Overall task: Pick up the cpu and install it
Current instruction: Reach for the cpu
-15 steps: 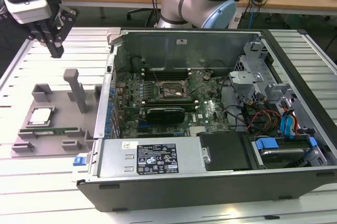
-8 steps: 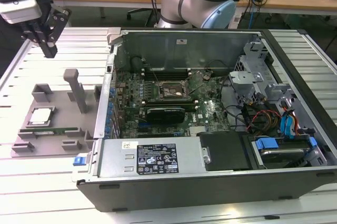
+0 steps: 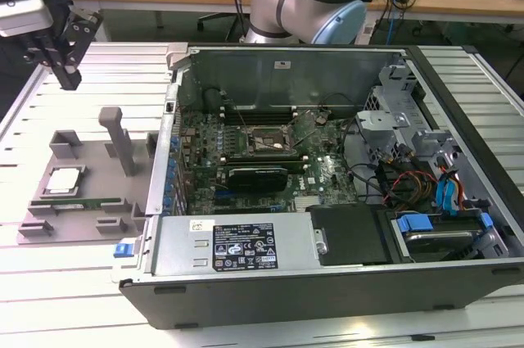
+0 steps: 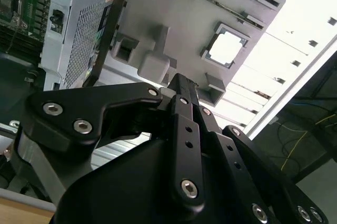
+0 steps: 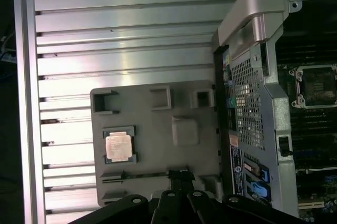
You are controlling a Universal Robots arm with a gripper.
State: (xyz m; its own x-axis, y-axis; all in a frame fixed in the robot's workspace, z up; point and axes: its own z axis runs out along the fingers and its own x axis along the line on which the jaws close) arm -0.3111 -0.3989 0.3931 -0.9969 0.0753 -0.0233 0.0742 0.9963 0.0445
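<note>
- The gripper hangs over the table, well above the tray — fingers together, holding nothing.
- The cpu lies flat in its tray pocket, beside the case.
- Step in hand, I judge: the approach for the pick — nothing is installed yet.
- A grasp calls for parted fingers, squared to the chip's edges.

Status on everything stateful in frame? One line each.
cpu, seated in its pocket on the grey fixture, not gripped.
end effector, shut, empty, clear of the cpu.
computer case, side panel off, interior exposed.
cpu socket, no silver chip seated in it.
</note>
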